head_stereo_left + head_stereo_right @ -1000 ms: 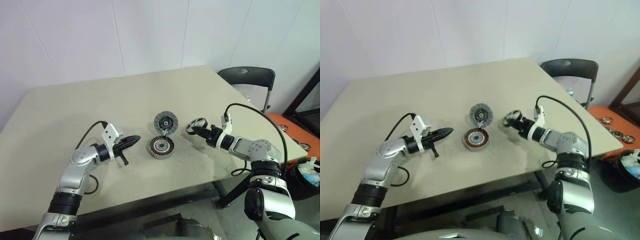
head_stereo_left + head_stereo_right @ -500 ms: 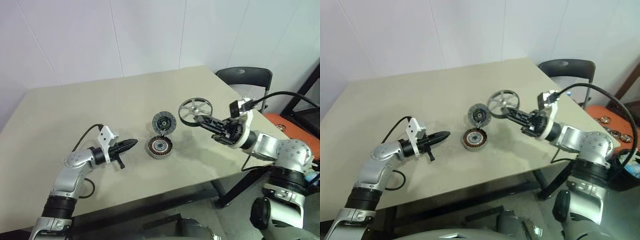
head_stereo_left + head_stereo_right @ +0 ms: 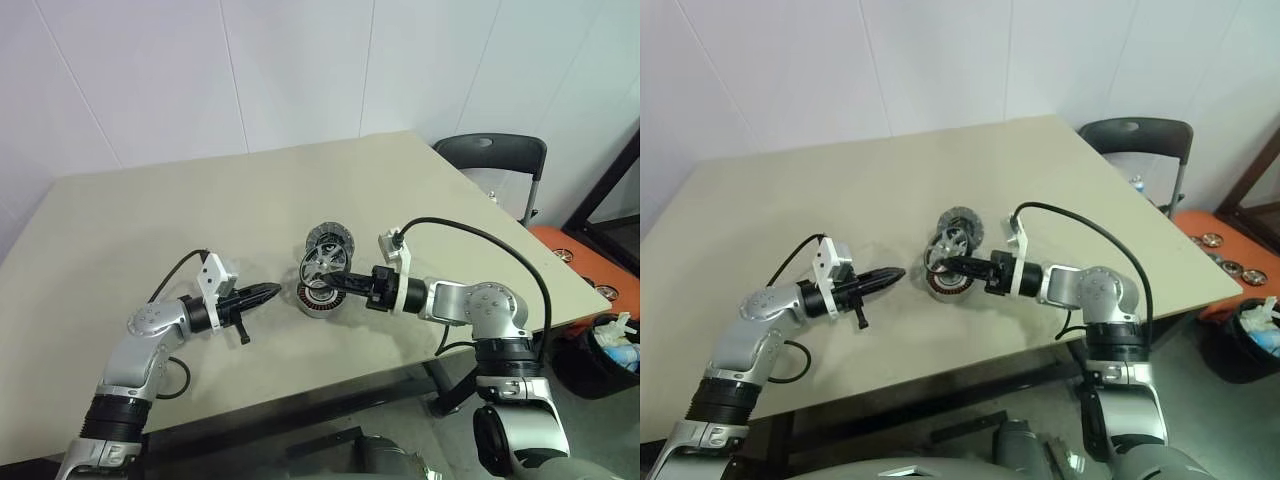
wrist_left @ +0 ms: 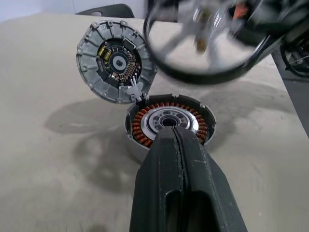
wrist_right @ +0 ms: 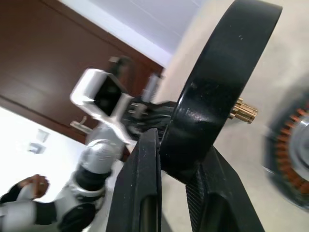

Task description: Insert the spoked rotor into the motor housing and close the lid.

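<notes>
The spoked rotor (image 3: 324, 266) sits clamped by its rim between the fingers of my right gripper (image 3: 336, 281), carried on edge just above the motor housing (image 3: 318, 296). I judge I hold it this way so its hub can be tipped down into the open core. From the head view, the housing lies near the table's (image 3: 150, 210) middle, with the lid (image 3: 328, 240) at its 12 o'clock, propped up and touching the housing's back edge, out of the way of the insertion. My left gripper (image 3: 268, 291) waits at the housing's 9 o'clock, fingers pressed together and empty, pointing at the drum, probably ready to steady it.

The left wrist view shows what the head view cannot: the copper windings (image 4: 143, 118) ringing a bare metal core, so the seat is open, and the lid's inner face with its dark hub (image 4: 117, 62).

The right wrist view shows the grip itself: my fingers (image 5: 140, 193) squeeze the rotor's thick rim (image 5: 212, 92), and a brass shaft tip (image 5: 243, 110) pokes toward the housing (image 5: 292, 159).
</notes>
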`<state>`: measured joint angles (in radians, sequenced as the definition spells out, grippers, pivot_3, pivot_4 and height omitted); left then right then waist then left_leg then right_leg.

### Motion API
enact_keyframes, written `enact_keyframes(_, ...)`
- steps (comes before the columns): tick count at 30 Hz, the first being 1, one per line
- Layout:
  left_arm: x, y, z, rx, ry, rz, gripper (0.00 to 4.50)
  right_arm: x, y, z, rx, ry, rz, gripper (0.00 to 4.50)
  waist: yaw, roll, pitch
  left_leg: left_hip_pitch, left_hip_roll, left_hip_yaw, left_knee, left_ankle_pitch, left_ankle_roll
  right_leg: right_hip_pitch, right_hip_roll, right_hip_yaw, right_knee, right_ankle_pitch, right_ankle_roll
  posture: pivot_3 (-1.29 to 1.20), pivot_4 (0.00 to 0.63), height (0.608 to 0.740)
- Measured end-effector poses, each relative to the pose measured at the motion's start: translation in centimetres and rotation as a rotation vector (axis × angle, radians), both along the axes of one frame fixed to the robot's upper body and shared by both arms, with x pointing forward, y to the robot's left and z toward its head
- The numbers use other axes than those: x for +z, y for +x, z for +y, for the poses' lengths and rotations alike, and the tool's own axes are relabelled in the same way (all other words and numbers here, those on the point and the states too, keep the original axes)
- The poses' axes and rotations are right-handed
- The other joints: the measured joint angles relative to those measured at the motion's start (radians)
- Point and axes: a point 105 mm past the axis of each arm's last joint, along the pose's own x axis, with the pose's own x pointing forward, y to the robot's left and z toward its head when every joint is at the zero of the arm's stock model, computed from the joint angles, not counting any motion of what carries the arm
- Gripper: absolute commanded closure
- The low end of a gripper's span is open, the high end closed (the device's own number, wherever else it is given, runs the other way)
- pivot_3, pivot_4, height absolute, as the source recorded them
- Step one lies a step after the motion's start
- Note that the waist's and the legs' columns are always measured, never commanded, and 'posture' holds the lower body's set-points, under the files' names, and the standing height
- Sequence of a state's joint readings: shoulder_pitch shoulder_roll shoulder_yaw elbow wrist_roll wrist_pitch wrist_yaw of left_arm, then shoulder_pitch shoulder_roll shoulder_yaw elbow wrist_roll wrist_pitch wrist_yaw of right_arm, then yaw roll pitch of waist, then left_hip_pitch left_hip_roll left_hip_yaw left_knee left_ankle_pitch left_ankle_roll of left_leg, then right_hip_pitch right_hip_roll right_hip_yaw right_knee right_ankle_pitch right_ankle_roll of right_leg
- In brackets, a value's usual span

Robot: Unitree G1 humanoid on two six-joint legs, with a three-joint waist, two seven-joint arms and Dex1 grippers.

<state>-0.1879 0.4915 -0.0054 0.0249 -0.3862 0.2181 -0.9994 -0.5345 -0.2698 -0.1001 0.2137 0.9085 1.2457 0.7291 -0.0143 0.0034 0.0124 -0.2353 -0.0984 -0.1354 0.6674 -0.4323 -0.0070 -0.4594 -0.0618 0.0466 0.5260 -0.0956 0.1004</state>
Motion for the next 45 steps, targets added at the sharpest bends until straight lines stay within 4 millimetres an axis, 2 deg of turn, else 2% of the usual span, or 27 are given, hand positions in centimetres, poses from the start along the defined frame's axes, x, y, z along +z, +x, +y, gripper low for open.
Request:
enact_keyframes(7, -0.3, -0.3, 0.0, 0.007, -0.005, 0.016, 4.50, -2.5, 1.4, 0.0, -0.041, -0.014, 0.057, 4.20, -0.002, 0.000, 0.000, 0.000, 0.000, 0.001, 0.000, 0.000, 0.000, 0.000, 0.000, 0.000, 0.000, 0.000, 0.000, 0.00, 0.000, 0.740)
enact_keyframes(17, -0.3, -0.4, 0.1, 0.017, -0.005, 0.018, 4.50, -2.7, 2.8, 0.2, -0.091, 0.104, 0.104, 4.20, -0.004, 0.000, 0.000, 0.000, 0.000, 0.000, 0.000, 0.000, 0.000, 0.000, 0.000, 0.000, 0.000, 0.000, 0.000, 0.00, 0.000, 0.740)
enact_keyframes(28, -0.6, -0.5, 0.2, 0.024, -0.003, 0.028, 4.50, -2.4, 2.0, 1.4, -0.037, 0.199, 0.153, 4.20, -0.006, 0.000, 0.000, 0.000, 0.000, 0.000, 0.000, 0.000, 0.000, 0.000, 0.000, 0.000, 0.001, 0.000, -0.001, 0.00, 0.000, 0.740)
enact_keyframes(45, -0.8, -0.5, 0.4, 0.041, 0.006, 0.042, 4.50, -3.7, 1.6, 1.2, -0.039, 0.190, 0.198, 4.20, -0.006, 0.000, 0.000, 0.000, 0.000, 0.000, 0.000, 0.000, 0.000, 0.000, 0.000, 0.000, 0.001, 0.000, -0.001, 0.00, 0.000, 0.740)
